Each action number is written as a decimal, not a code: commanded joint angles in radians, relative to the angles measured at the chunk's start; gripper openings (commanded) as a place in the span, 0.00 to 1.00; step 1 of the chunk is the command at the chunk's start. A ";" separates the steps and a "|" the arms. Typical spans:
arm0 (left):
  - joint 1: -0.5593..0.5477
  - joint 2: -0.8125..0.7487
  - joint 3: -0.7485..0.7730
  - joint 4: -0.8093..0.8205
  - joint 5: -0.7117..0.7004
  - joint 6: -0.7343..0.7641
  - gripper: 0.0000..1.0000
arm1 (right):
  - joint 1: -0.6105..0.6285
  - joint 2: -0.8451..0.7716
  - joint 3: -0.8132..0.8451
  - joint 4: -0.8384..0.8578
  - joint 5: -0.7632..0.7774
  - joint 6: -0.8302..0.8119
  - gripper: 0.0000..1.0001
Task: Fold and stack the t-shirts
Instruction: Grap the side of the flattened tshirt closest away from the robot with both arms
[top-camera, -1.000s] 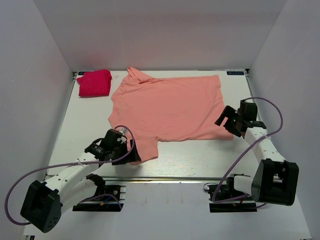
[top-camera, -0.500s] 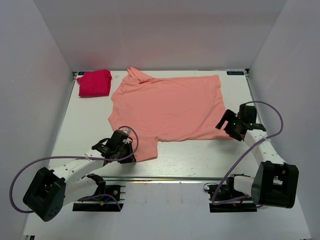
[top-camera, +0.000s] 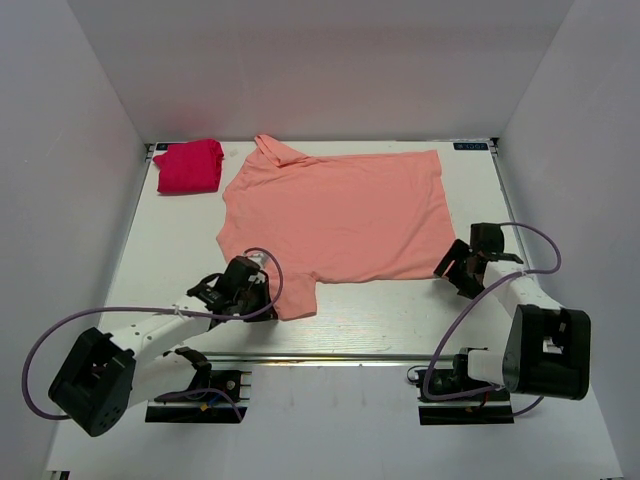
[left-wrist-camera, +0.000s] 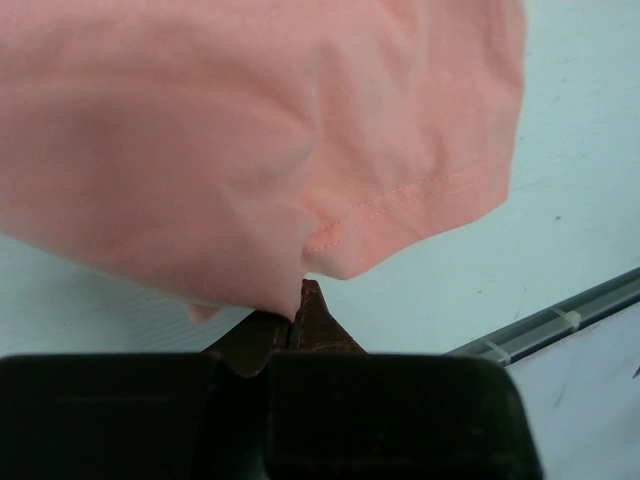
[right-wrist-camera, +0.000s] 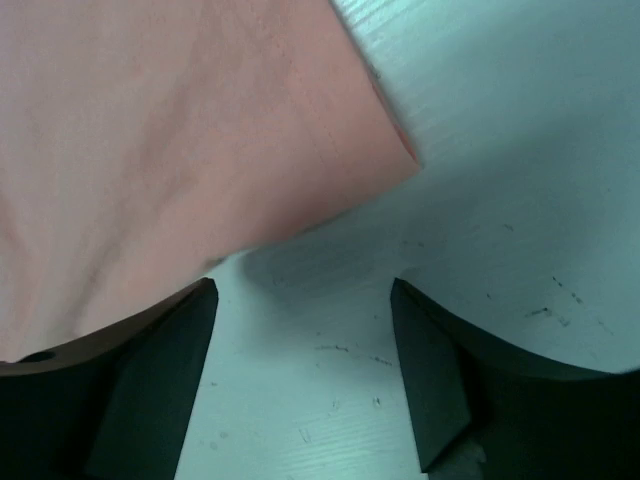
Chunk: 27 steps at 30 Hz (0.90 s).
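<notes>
Table (top-camera: 400, 320) beneath salmon t-shirt (top-camera: 340, 215) spread flat, magenta t-shirt (top-camera: 188, 166) folded beside its far-left collar, left gripper (left-wrist-camera: 302, 305) pinched tight on its near sleeve hem, right gripper (right-wrist-camera: 302, 290) spread wide at its near-right corner, gripping nothing

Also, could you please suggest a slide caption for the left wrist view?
Left gripper pinching the sleeve edge of the salmon t-shirt over the white table.

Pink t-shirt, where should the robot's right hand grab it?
Its near right hem corner. The salmon t-shirt lies flat on the table, so only edges can be pinched. That corner pokes out just ahead of the right gripper's open fingers; slide in low from the right, probably.
</notes>
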 joint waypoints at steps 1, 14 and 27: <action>-0.006 -0.045 0.054 0.018 0.038 0.029 0.00 | -0.006 0.040 0.000 0.100 0.033 0.036 0.76; 0.003 -0.017 0.165 0.045 0.082 0.049 0.00 | -0.001 0.117 0.041 0.153 -0.007 0.039 0.00; 0.023 0.112 0.395 0.016 -0.148 0.061 0.00 | 0.002 0.117 0.185 0.107 -0.103 -0.021 0.00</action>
